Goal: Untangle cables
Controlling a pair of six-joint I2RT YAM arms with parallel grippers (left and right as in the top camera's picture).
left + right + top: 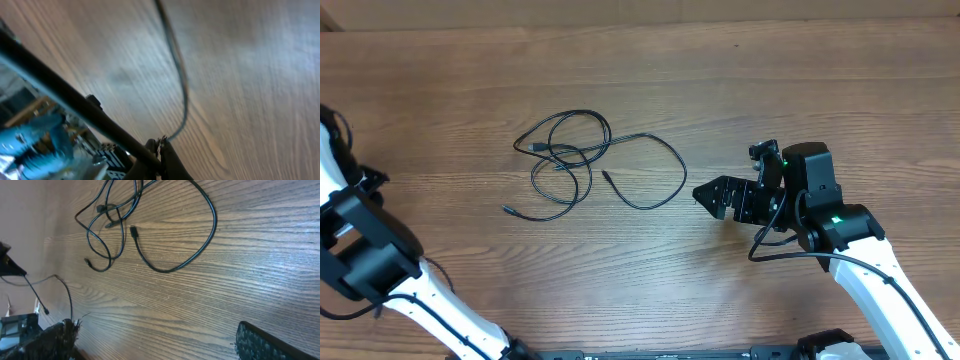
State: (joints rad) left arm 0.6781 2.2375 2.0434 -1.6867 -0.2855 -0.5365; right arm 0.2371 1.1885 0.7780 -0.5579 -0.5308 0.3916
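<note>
Mid-worktop, cables (563, 153): loose black tangle lying flat on the worktop (800, 80), knotted towards its left, with one wide loop trailing right.
Long axis: roughly left to right, loop end facing the right jaws.
Right jaws: spread wide and empty, just right of the loop, not touching it.
Left jaws: shut on a black cable.
Nearer arm: right arm (865, 250), by my judgement.
Containers: none visible.

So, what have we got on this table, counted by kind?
Black cables: 3, two tangled together, going by the 4 loose plug ends, and one in the left jaws
Robot arms: 2, the left arm and the right arm
Total: 5
</note>
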